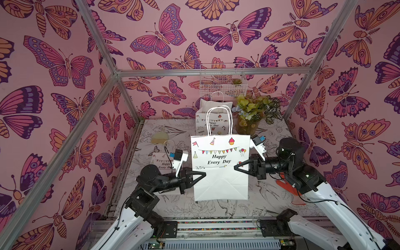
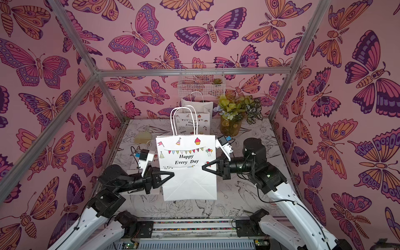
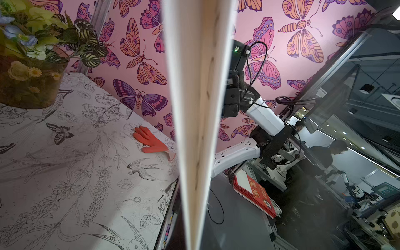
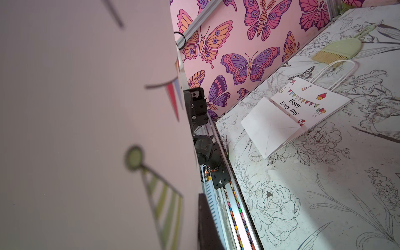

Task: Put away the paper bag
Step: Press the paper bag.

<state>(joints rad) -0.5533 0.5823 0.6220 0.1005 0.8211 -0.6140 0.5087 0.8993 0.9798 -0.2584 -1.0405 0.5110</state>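
A flat-folded white paper bag printed "Happy Every Day" is held upright over the middle of the table, handles up, in both top views. My left gripper is shut on its left edge and my right gripper is shut on its right edge. In the left wrist view the paper bag appears edge-on as a narrow white strip. Its printed face fills half the right wrist view. Its bottom is clear of the table.
A smaller matching bag lies flat at the left, behind my left arm. Another bag stands at the back under a white wire basket on the wall. A flower vase, a green brush and an orange glove are also on the table.
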